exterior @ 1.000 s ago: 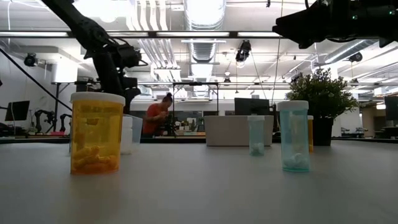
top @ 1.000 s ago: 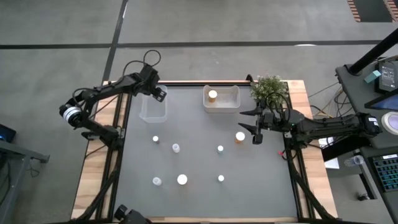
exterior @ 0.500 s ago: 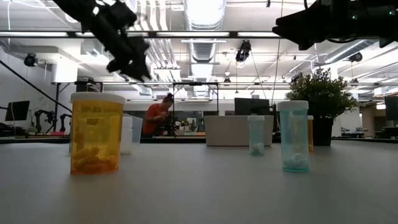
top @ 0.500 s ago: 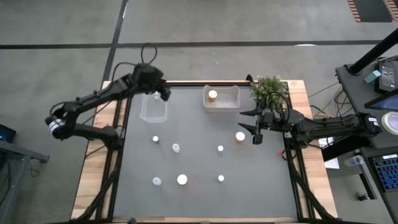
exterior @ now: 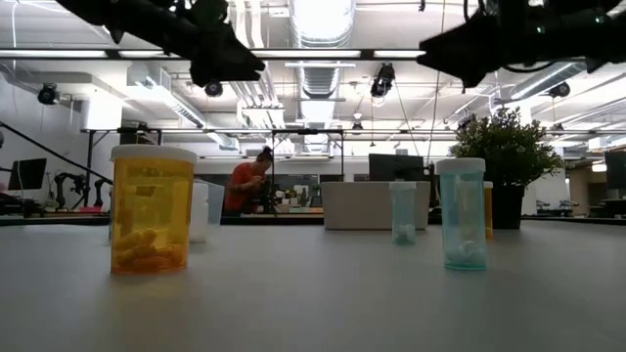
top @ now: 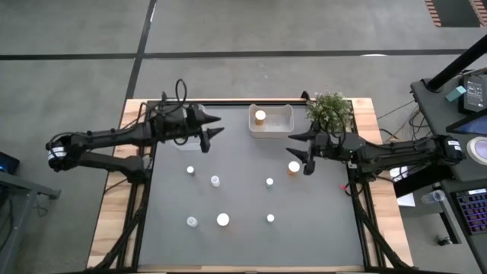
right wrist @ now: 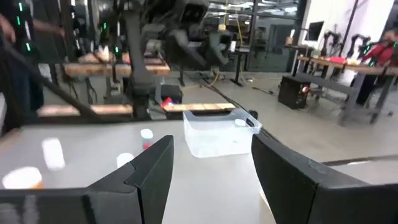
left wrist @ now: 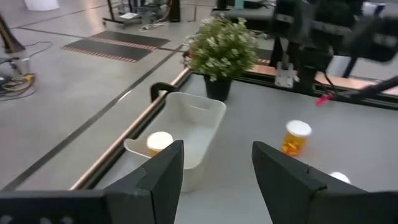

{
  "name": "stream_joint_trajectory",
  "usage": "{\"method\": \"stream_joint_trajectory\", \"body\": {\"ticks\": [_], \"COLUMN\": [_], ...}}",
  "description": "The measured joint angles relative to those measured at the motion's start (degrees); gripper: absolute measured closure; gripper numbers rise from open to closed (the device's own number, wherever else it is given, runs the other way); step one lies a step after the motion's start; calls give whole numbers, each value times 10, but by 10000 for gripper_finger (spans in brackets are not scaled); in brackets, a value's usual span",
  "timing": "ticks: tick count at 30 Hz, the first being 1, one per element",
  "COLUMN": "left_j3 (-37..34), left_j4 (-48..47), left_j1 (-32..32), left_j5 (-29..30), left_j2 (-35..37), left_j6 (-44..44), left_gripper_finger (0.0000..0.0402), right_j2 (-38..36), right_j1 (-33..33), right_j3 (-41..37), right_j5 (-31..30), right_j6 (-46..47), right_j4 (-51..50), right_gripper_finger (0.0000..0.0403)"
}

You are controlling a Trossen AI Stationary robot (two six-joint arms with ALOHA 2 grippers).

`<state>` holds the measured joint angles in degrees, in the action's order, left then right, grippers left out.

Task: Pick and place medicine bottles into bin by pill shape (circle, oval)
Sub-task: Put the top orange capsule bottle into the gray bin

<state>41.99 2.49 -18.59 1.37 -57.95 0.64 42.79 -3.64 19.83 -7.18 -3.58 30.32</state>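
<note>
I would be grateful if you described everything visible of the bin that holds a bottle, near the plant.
The bin is a small rectangular tub of pale grey, opaque plastic with rounded corners and a slightly flared rim, open at the top. It sits flat on the dark table by its far edge, just left of the potted plant. Inside stands one white-capped bottle, near one end. Neither hand touches it.

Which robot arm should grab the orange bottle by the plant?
Probably the right arm. Its open, empty hand sits right next to the orange bottle, near the plant. The left hand, also open and empty, is up over the left bin, well across the table from that bottle.
</note>
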Motion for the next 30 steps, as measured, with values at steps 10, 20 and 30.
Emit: {"method": "stream_joint_trajectory", "body": {"ticks": [10,20,30], "left_j3": [-19,-19,-19], "left_j4": [-16,-16,-15], "left_j1": [21,21,21], "left_j5": [-2,-2,-2], "left_j2": [33,34,34], "left_j6": [1,-30,-93], "left_gripper_finger": [226,226,226], "right_j2": [77,192,284], "right_j1": [0,0,29], "right_j3": [171,386,482], "right_j5": [18,18,16], "right_j6": [219,423,570], "right_j4": [-311,-790,-956], "right_gripper_finger": [194,194,194]}}
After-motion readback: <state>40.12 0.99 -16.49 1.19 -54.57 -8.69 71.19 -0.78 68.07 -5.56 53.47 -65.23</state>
